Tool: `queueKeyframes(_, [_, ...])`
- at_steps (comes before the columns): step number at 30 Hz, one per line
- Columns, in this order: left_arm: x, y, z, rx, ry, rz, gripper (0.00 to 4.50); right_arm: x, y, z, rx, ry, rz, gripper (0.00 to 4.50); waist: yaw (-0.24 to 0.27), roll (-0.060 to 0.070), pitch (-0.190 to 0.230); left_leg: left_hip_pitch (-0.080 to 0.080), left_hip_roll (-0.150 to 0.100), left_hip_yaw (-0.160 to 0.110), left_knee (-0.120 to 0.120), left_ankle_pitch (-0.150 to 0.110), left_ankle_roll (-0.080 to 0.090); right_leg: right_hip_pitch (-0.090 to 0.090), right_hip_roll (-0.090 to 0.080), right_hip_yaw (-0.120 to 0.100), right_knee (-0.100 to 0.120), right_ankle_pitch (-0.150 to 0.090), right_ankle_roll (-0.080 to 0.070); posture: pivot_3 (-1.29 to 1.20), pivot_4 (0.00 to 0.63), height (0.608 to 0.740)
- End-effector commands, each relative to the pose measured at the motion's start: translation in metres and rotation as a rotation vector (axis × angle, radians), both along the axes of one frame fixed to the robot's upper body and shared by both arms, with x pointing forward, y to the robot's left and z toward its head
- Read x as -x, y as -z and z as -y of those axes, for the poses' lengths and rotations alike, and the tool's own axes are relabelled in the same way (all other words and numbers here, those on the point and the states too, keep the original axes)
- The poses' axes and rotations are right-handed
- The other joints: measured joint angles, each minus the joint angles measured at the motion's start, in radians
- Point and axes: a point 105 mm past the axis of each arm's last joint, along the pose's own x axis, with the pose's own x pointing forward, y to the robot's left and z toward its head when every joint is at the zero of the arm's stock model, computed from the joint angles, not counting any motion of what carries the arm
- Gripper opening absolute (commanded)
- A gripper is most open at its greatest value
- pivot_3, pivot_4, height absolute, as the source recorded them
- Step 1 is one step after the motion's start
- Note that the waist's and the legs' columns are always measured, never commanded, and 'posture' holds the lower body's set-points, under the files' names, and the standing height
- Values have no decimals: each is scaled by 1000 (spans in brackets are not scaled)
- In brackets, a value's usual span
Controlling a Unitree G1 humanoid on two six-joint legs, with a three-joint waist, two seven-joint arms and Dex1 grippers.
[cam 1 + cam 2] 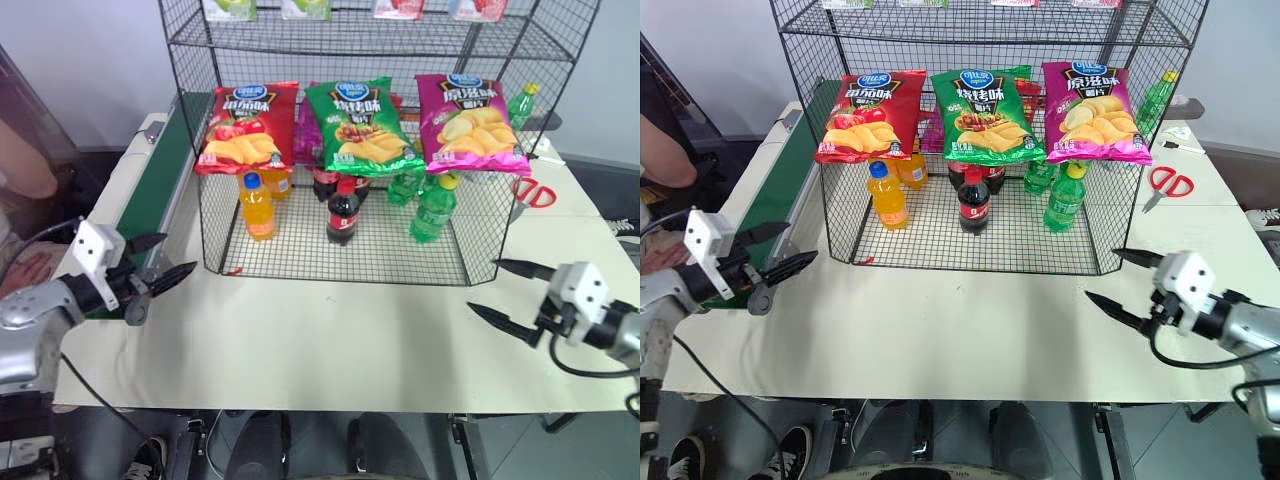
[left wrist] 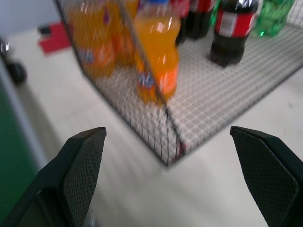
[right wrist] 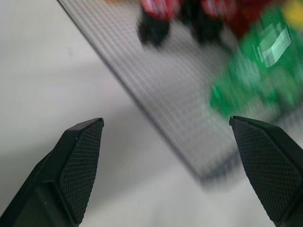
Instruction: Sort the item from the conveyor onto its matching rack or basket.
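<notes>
Green bag point(image 1: 354, 126) on the rack point(image 1: 340, 240) shelf edge, between red bag point(image 1: 246, 127) and magenta bag point(image 1: 469, 122). Bare worktop point(image 1: 330, 340) before the rack. Conveyor point(image 1: 150, 180) along the left edge.
Left wrist: left end effector point(image 2: 170, 175) wide, rack corner ahead.
Right wrist: right end effector point(image 3: 170, 170) wide, empty.

Mock shop set up in a lab room

A wire rack point(image 1: 480, 150) of chip bags point(image 1: 352, 125) and soda bottles point(image 1: 343, 212) stands on a white tabletop point(image 1: 330, 350), a conveyor point(image 1: 150, 180) along its left edge.
</notes>
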Motion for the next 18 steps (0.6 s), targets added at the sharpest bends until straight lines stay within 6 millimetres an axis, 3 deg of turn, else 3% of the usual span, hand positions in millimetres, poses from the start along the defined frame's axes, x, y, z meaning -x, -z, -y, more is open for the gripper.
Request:
queueKeyframes(1, [2,-11,-10,-36,-15,57,4500,4,-9,11,26,8,41,4446,-2,0,0,0,0,0,0,0,0,0,0,0,0,0,0,0,150,739])
queueKeyframes(6, [-3,-13,-3,-28,-4,49,4500,-3,-9,-2,1,-22,61,4446,-5,0,0,11,0,1,-2,0,0,9,0,2,0,0,0,0,150,739])
queueKeyframes(18, [4,-18,0,-1,38,75,4500,-15,-6,-13,-1,-66,66,4446,-2,0,0,11,0,1,-2,0,0,9,-1,2,-1,0,0,0,150,739])
